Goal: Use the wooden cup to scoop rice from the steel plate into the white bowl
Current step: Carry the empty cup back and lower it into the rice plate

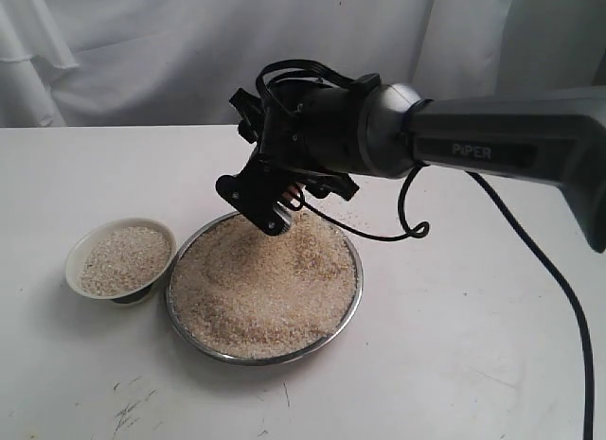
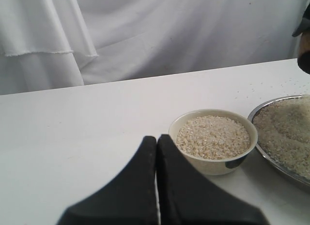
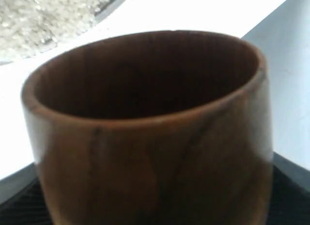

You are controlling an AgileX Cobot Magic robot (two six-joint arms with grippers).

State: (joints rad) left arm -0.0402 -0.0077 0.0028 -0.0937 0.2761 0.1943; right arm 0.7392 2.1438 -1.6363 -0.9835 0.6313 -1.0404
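Right pincer (image 1: 275,211), seen from my console: its jaws stand wide and are clamped on the wooden cup (image 3: 150,138). The cup's wall fills the right wrist view, with a dark pad at each side. What I can see of the inside is dark, with no grains in it.

In the exterior view the pincer hangs over the steel plate (image 1: 258,358) at about its 12 o'clock rim and slants down toward 7 o'clock. The cup is almost wholly hidden behind the jaws there, so I cannot say whether its lip touches the grains.

The rice (image 1: 265,289) lies heaped across the plate, at 6 o'clock from the pincer and close under it. The white bowl (image 1: 72,260) stands on the table (image 1: 454,364) just beside the plate at the plate's 9 o'clock, which is roughly 8 o'clock from the pincer. It already holds a good layer of grains.

I take the cup's long axis to run with its mouth turned off vertical, a judgement made mostly from the wrist view. The coming move turns on that relation: I would dip the mouth toward 6 o'clock into the heap, then carry it toward 8 o'clock.

The left pincer (image 2: 157,140) has its fingers (image 2: 140,186) pressed together on nothing. It sits near the bowl but is out of the exterior view. The right arm is the nearer one to the rice.
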